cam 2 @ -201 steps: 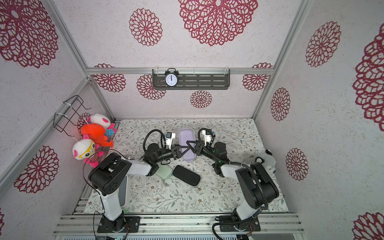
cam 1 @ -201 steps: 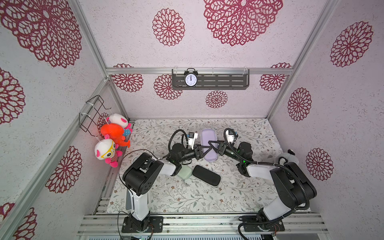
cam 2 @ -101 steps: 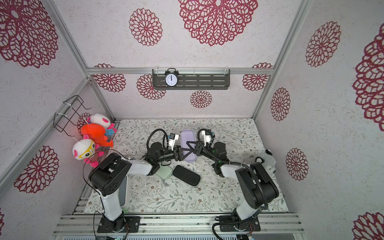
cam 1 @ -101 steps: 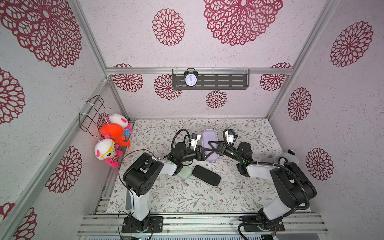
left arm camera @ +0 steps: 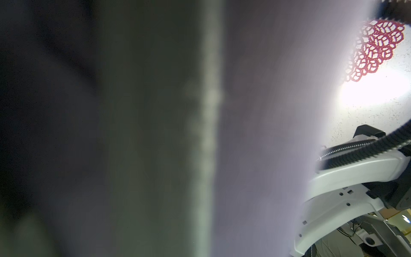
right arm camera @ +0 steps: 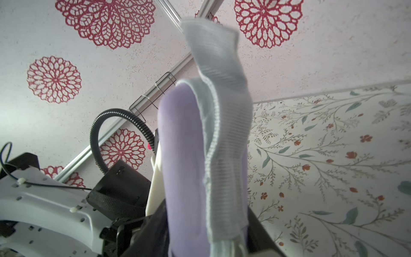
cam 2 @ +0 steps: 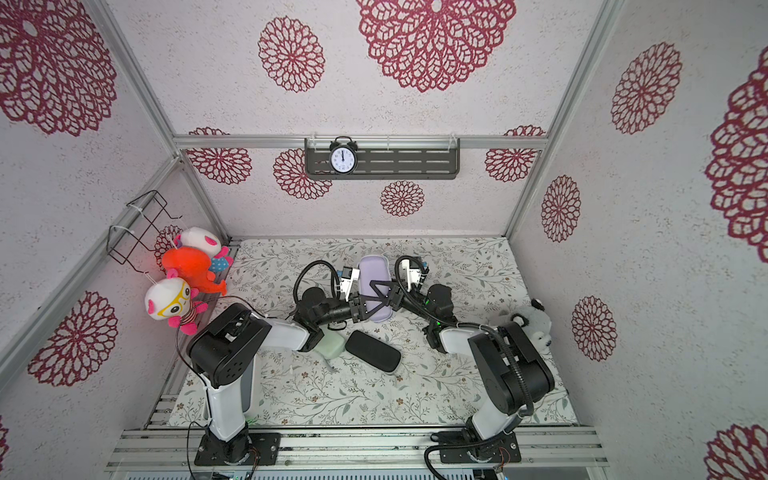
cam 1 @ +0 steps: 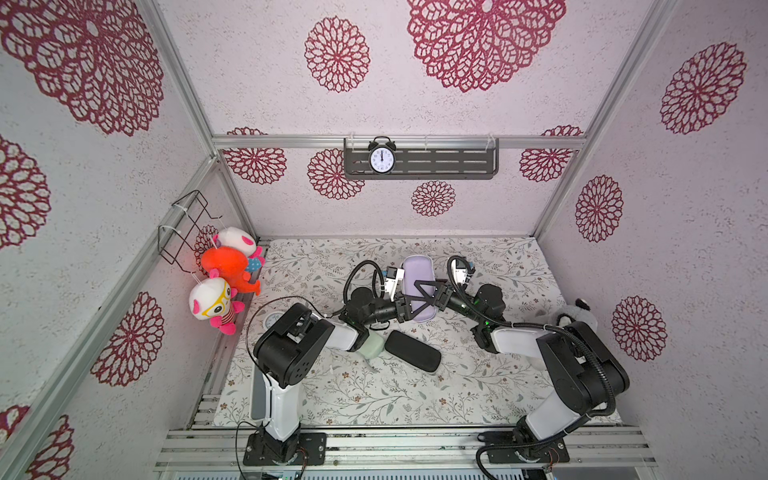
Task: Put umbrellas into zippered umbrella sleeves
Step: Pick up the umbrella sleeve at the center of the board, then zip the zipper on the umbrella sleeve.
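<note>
Both top views show the lilac sleeve (cam 1: 417, 270) held up endwise above the worktop's (cam 1: 478, 390) middle. The left gripper (cam 1: 413, 308) and right gripper (cam 1: 428, 293) meet over its near half. Neither grip can be judged, though the right wrist view shows the sleeve's grey ribbed edge running down between that gripper's fingers. The mint sleeve (cam 1: 372, 347) and black sleeve (cam 1: 413, 351) lie side by side just in front. Bare cloth spans the front edge, save for a grey tray at its left end.
</note>
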Available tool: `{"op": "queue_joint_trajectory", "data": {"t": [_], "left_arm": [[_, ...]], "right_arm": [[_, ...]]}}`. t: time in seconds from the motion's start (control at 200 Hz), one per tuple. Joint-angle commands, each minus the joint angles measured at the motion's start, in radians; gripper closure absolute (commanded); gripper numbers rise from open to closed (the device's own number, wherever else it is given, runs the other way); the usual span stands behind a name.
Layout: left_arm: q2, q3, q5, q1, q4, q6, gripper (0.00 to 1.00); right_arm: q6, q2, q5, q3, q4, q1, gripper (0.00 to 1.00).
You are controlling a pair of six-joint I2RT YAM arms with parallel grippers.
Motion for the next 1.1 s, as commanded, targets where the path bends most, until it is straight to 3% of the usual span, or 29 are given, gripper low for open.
{"op": "queue_joint_trajectory", "data": {"t": [0.0,0.1,0.2,0.37,0.445,0.54,0.69,0.796,0.921,1.091], "left_arm": [[-0.087,0.005,0.021,-0.047,0.008,0.056,0.91],[-0.154,-0.05,0.052,-0.016,-0.026,0.022,0.94],[-0.221,-0.114,0.095,0.037,-0.032,-0.03,0.94],[-0.335,-0.169,0.194,0.106,-0.115,-0.043,0.94],[-0.388,-0.182,0.232,0.116,-0.185,-0.016,0.94],[-0.459,-0.186,0.273,0.117,-0.281,0.024,0.94],[-0.556,-0.134,0.221,0.117,-0.671,0.229,0.94],[-0.568,-0.128,0.216,0.118,-0.676,0.222,0.95],[-0.545,-0.123,0.235,0.118,-0.629,0.188,0.95],[-0.538,-0.126,0.25,0.116,-0.596,0.171,0.95]], "right_arm": [[-0.117,-0.093,-0.071,0.015,-0.173,0.068,0.28],[-0.234,-0.21,0.044,-0.002,-0.334,0.009,0.22],[-0.299,-0.316,0.107,-0.045,-0.37,-0.056,0.2],[-0.512,-0.43,0.204,-0.08,-0.442,-0.073,0.25],[-0.611,-0.45,0.179,-0.114,-0.39,-0.072,0.31],[-0.751,-0.442,0.111,-0.147,-0.321,-0.071,0.34],[-0.852,-0.415,0.122,-0.18,-0.196,-0.019,0.4],[-1.058,-0.386,0.183,-0.175,-0.186,0.059,0.47],[-1.047,-0.338,0.123,-0.144,-0.12,0.072,0.47],[-1.079,-0.298,0.14,-0.136,-0.044,0.092,0.57]]}}
